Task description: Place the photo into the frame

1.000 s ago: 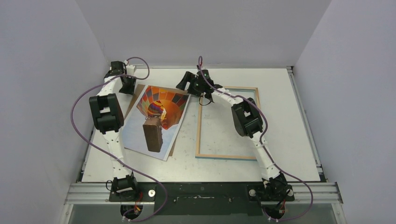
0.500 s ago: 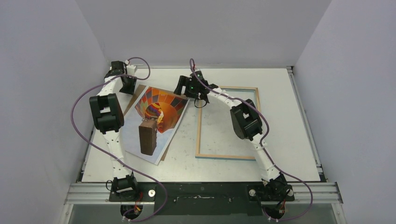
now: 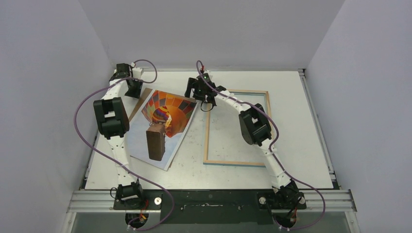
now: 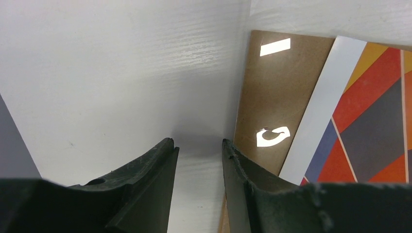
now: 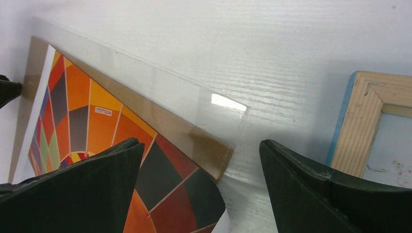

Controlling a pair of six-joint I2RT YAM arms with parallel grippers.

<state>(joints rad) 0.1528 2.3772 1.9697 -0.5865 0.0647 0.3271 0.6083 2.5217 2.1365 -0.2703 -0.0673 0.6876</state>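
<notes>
Photo's (image 3: 163, 127) near end has swung left; it lies at frame's (image 3: 233, 163) 9 o'clock.
Right gripper (image 5: 200, 145) gapes wider, empty, over photo's 1 o'clock corner; left gripper (image 4: 198, 143) half-spread, empty, beside board (image 4: 272, 97).

Robot lab cell: white table (image 3: 301, 145) between plain grey walls (image 3: 43, 97), aluminium mounting rail (image 3: 92, 201) in front.

Rough bare-wood frame (image 5: 365, 127), smooth paper photo (image 5: 92, 121)
</notes>
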